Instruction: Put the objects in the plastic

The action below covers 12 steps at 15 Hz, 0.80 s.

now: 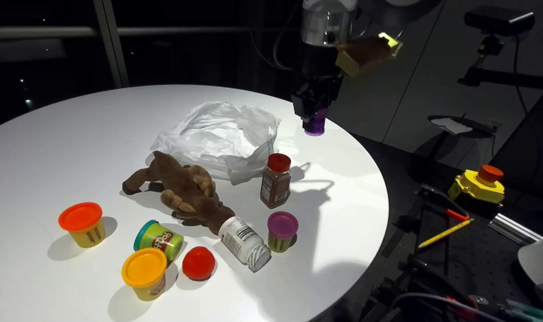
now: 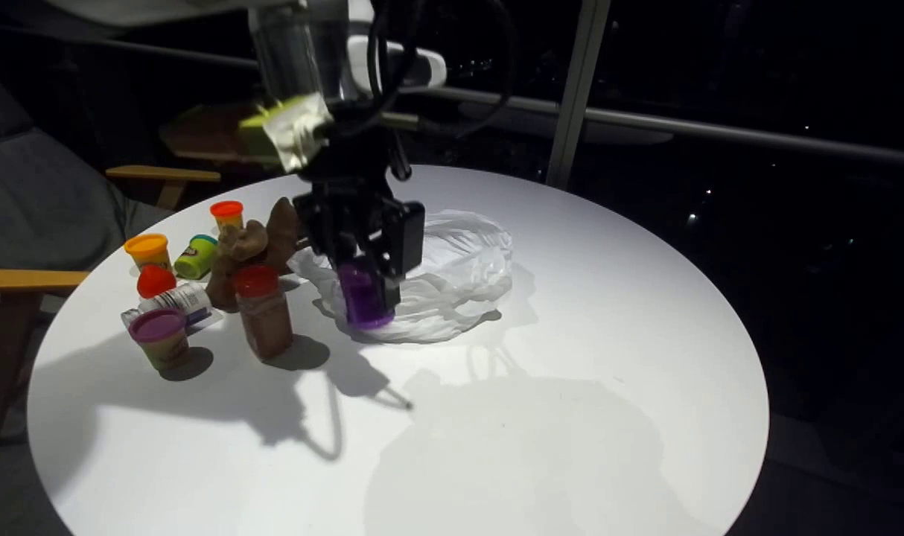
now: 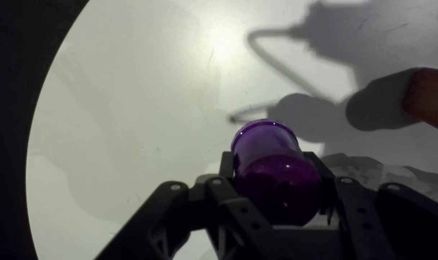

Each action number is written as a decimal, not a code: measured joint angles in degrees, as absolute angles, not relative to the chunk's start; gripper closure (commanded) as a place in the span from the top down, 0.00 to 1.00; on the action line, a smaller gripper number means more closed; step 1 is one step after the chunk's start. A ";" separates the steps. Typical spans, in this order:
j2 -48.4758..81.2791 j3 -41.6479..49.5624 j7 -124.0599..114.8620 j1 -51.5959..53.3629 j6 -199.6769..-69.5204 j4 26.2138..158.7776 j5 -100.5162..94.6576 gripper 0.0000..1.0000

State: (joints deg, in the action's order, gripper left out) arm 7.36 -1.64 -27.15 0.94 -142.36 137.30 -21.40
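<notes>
A purple container [image 3: 276, 173] hangs above a round white bench [image 1: 83, 134], my jaws drawn in against both its sides and holding it. The plastic bag [image 1: 218, 138], its destination, lies crumpled on the bench nearby, mouth apparently facing up; whether anything rests within its folds I cannot tell. In an exterior view, the container [image 1: 315, 125] appears off to one side of the bag rather than over it. I judge the step in hand to be the carry, with the drop not yet made.

Outside the bag lie a brown stuffed animal [image 1: 182, 188] sprawled beside its edge, a white bottle [image 1: 240, 239] on its side at the animal's head, a small red ball [image 1: 198, 264] and a green tub [image 1: 159, 241] tipped over. Upright stand a red-lidded jar [image 1: 275, 185], a purple-lidded tub [image 1: 282, 230], a yellow-lidded tub [image 1: 146, 275] and an orange-lidded tub [image 1: 83, 223].

The next move, as I read it, calls for me to shift sideways over the mouth, come down low within the rim and only then part the jaws, minding the thin film, which could snag, and the jar, which stands near the likely path.
</notes>
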 measured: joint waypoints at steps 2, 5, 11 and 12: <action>6.67 -2.40 -27.13 3.17 -137.73 132.57 -18.32 0.24; 9.79 -2.74 -28.56 5.38 -136.63 125.95 -17.35 0.24; 25.28 -0.45 -33.23 7.41 -143.75 115.29 -17.01 0.24; 27.81 0.37 -33.58 7.68 -144.98 113.58 -16.70 0.24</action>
